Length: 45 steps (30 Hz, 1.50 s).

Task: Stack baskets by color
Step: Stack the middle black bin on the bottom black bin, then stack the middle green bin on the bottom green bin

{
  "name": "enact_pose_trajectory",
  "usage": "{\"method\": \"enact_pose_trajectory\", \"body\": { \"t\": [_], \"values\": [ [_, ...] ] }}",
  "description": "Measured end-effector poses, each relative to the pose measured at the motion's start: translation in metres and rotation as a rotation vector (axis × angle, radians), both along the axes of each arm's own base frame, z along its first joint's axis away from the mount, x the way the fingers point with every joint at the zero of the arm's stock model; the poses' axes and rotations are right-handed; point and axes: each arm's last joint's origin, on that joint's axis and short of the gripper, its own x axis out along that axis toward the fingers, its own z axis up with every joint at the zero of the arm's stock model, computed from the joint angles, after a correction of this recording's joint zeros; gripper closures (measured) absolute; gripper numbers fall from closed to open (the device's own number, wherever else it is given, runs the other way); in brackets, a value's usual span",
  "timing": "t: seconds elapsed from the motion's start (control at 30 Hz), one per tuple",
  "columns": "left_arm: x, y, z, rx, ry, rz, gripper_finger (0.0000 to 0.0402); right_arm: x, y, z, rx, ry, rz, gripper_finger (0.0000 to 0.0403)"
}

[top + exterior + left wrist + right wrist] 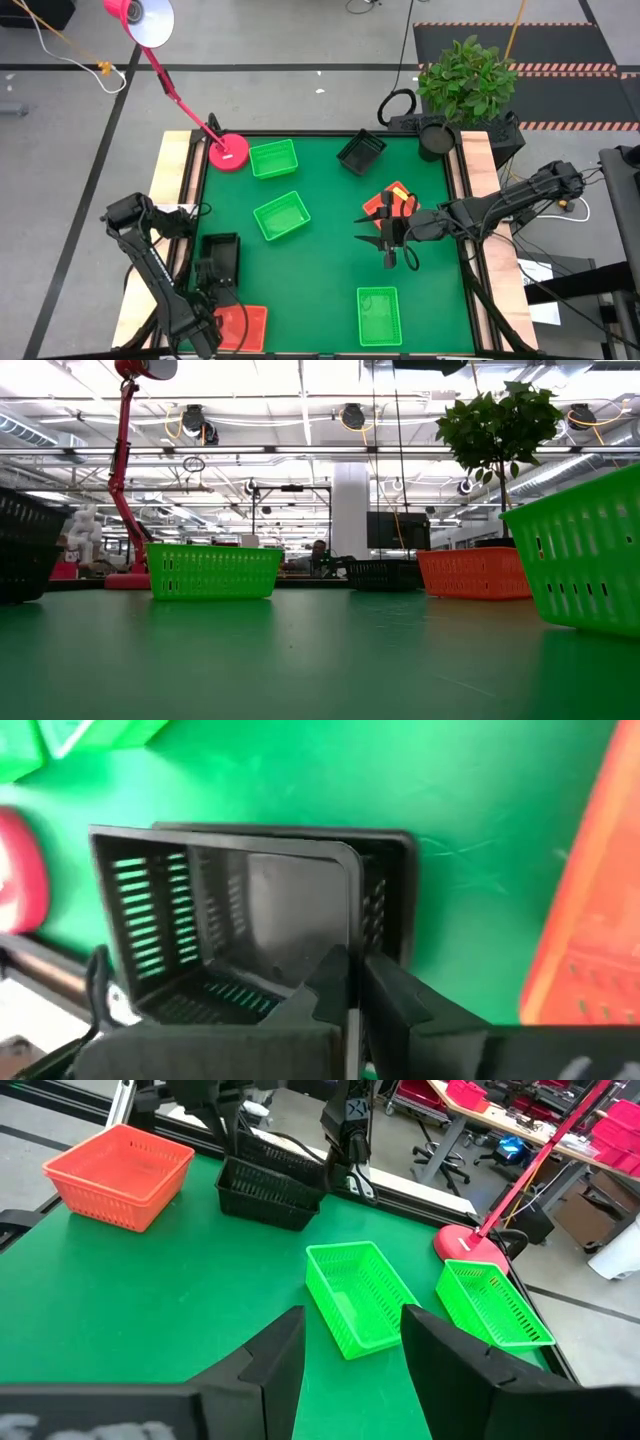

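The left tool (355, 995) is shown pressed together on the rim wall of a black slatted plastic basket (235, 915), which is held tilted into a second black basket (385, 895) beneath it, at the left edge of the green worktop (320, 260). Just beside this pair, toward the near left corner, a red-orange slatted basket (243, 326) is seen.

The right tool (390, 252) is shown with its fingers spread and nothing between them, above the worktop's right half. Directly behind it lie red-orange baskets (390, 205); how many are nested there cannot be told. Three bright green slatted baskets are set apart: one at the centre (281, 216), one near the far edge (273, 158) beside the round pink lamp base (228, 152), one at the near edge (378, 314). A third black basket (361, 151) lies tilted at the far edge.
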Motion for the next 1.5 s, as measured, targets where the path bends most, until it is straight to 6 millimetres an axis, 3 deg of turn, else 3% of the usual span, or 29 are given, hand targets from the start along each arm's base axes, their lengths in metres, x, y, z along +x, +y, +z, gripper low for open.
{"method": "enact_pose_trajectory", "body": {
  "t": [0.17, 0.6, 0.93, 1.2, 1.5],
  "values": [
    [0.001, -0.002, -0.001, -0.018, -0.005, -0.016, 0.0384, 0.000, 0.000, 0.000, 0.000, 0.000, 0.000, 0.0243],
    [0.002, -0.001, -0.001, 0.015, -0.049, -0.038, 0.0287, 0.000, 0.000, 0.000, 0.000, 0.000, 0.000, 0.0243],
    [-0.002, -0.001, 0.000, 0.012, -0.011, -0.029, 0.0257, 0.000, 0.000, 0.000, 0.000, 0.000, 0.000, 0.0243],
    [0.007, 0.003, 0.028, 0.068, -0.094, 0.048, 0.0256, 0.000, 0.000, 0.000, 0.017, -0.001, -0.006, 0.0243],
    [0.026, 0.024, 0.067, 0.227, -0.467, -0.123, 0.0256, 0.000, 0.000, 0.000, 0.046, -0.002, -0.017, 0.0243]
  ]
}}
